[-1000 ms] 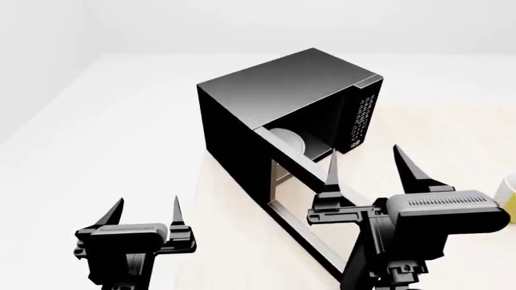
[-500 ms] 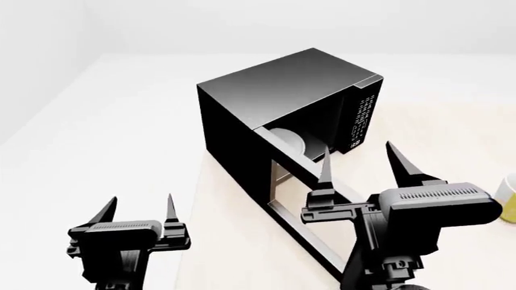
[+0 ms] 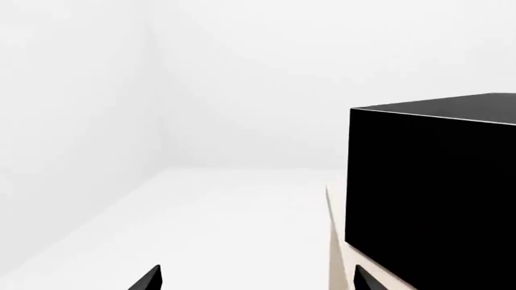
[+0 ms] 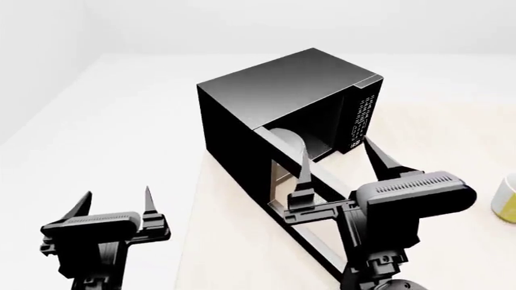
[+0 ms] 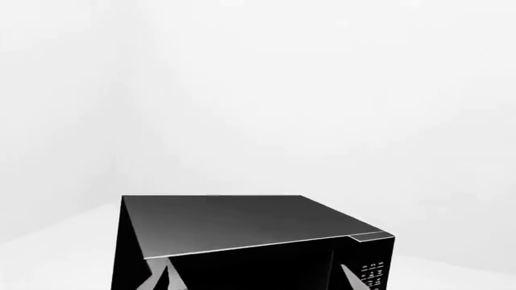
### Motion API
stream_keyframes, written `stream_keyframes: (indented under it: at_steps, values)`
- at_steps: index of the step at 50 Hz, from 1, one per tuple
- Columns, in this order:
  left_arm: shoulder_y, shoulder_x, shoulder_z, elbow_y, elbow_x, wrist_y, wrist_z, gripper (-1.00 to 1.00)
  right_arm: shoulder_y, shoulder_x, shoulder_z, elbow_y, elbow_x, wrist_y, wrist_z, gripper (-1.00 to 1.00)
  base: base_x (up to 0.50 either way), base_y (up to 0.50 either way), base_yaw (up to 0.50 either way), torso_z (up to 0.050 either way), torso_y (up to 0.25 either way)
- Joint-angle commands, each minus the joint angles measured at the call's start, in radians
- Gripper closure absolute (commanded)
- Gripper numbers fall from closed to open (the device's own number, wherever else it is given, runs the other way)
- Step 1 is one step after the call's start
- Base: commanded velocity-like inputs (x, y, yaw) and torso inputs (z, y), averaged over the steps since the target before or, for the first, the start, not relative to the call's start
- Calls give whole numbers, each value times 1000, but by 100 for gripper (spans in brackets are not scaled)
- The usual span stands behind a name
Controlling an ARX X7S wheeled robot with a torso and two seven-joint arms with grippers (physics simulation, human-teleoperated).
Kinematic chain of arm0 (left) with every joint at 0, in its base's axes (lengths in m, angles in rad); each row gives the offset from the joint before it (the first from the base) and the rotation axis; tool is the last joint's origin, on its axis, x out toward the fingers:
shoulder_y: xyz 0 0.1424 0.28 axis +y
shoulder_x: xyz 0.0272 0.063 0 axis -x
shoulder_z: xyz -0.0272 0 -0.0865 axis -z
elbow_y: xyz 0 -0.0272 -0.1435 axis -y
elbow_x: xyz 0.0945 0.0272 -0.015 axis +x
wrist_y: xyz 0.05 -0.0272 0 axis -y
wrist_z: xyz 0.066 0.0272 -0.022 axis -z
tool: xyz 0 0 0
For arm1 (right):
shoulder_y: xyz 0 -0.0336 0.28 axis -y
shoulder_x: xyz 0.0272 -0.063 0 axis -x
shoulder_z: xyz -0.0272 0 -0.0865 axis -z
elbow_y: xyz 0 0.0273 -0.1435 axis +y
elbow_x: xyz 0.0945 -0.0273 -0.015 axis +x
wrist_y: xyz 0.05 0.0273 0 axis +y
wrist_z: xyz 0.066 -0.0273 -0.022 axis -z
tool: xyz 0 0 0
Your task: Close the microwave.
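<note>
The black boxy microwave [image 4: 282, 90] stands on the pale table [image 4: 234, 254] with its side-hinged windowed door [image 4: 303, 208] swung wide open toward me. The white round plate [image 4: 288, 142] shows inside, and the white-marked keypad panel [image 4: 361, 121] is at its right. My right gripper [image 4: 339, 160] is open and empty, raised in front of the open cavity above the door. My left gripper [image 4: 115, 202] is open and empty, low at the left, off the table's left edge. The right wrist view shows the microwave's top [image 5: 241, 223]; the left wrist view shows its black side [image 3: 435, 193].
A yellow-white mug [image 4: 508, 196] sits at the right edge of the table. The table's left edge [image 4: 193, 223] runs beside the microwave, with white floor to the left of it. White walls stand behind.
My right gripper has moved left and forward, closer to the open cavity and over the door. My left gripper has moved left and slightly forward.
</note>
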Motion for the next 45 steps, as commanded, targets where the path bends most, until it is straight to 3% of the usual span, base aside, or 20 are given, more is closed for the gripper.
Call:
stream_keyframes:
  at_steps: [1, 14, 45]
  values:
    - [-4, -9, -15, 2, -7, -5, -10, -100, 39, -2, -52, -31, 23, 82, -18, -100, 0, 0, 0, 0, 0]
    - [-11, -6, -11, -18, -6, 7, -10, -100, 52, -20, -82, -53, 109, 114, -73, -100, 0, 0, 0, 0, 0]
    - [-14, -9, -6, -29, -8, 15, -18, -100, 35, -33, -213, 60, 83, 67, -101, -100, 0, 0, 0, 0, 0]
